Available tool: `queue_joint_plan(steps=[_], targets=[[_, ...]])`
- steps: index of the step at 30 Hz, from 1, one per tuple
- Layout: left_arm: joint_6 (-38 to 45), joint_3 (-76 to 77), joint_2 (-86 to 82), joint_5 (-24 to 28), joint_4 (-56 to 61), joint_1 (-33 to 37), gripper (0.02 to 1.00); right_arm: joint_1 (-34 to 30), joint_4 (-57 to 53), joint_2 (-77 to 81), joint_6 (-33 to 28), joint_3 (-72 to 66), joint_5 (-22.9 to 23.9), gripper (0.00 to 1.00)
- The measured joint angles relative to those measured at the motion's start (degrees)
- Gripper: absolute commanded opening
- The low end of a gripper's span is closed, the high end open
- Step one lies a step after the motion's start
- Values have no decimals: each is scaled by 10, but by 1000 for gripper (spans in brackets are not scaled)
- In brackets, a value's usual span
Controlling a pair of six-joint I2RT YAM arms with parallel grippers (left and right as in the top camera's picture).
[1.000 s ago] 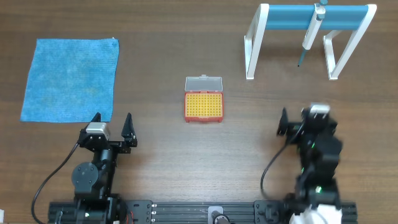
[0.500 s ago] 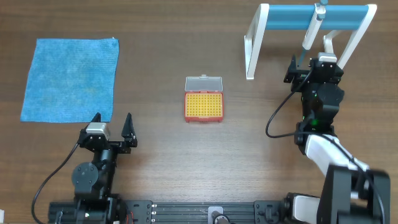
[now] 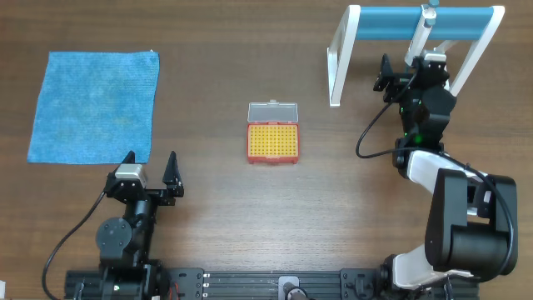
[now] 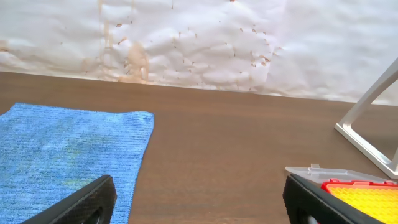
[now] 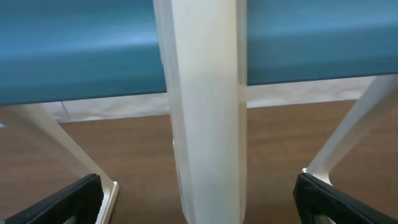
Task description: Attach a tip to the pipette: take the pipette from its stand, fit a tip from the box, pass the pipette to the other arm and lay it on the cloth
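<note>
– What's dead centre?
– A white pipette (image 5: 208, 112), upright, hanging in front of the blue crossbar (image 5: 74, 50) of its stand (image 5: 323, 43).
– And the right gripper (image 5: 202, 202)?
– Level with the pipette's body, its black fingers (image 5: 71, 199) spread wide, one on each side, neither touching it.
– Behind?
– The stand's white legs (image 5: 53, 140), slanting down to the brown table (image 5: 137, 149).

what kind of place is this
Probably a lab-style robot test bench: a pipette hangs on a stand, with an open tip box and a blue cloth on a wooden table.
</note>
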Motion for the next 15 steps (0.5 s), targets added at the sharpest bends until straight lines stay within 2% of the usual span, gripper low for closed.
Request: queue_joint_plan(steps=[15], targets=[[0,0,0,0,0,0,871,0,-33,5,-48,29,-2,991]])
